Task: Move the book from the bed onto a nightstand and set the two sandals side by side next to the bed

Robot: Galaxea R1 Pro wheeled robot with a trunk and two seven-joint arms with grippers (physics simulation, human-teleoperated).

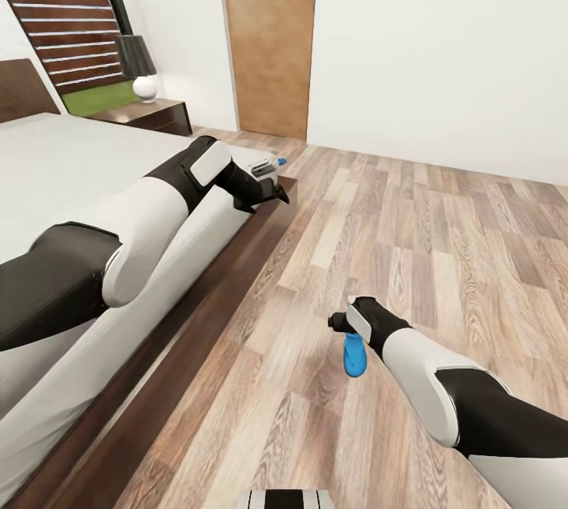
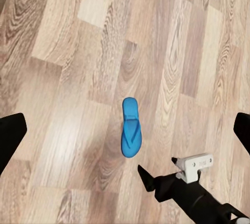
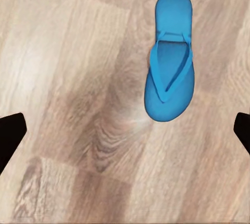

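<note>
Sandal (image 1: 355, 357) in the head view lies flat on the wood-plank floor (image 1: 442, 241), directly under the right gripper (image 1: 341, 321), partly hidden by its wrist. Bed (image 1: 71, 170) is well off to that gripper's left, so the sandal is not yet next to it. The left gripper (image 1: 272, 181) hangs over the bed frame's edge, empty as far as this view tells; its finger spread can't be judged here. A nightstand (image 1: 150, 114) with a lamp (image 1: 139, 67) stands beyond the bed. Book and second sandal not located.

Left wrist view: the two dark fingers (image 2: 10, 138) sit at opposite edges, so the left tool is wide and holds nothing. The sandal (image 2: 130, 127) lies far below, between them; the right gripper (image 2: 156, 185) hangs near it.

Right wrist view: fingers (image 3: 10, 135) are spread wide, nothing held. The sandal (image 3: 169, 73) lies ahead of the fingertips and offset toward one finger, not centred in the gap.

Risks, as judgement:
- Straight descent from this offset likely lands one finger on the sole and pushes or flips the sandal instead of straddling it.
- Sandal is thin and flat; fingertips may scrape the planks and close on nothing.
- Pinching the toe strap alone could let it swing or slip during carry.
</note>
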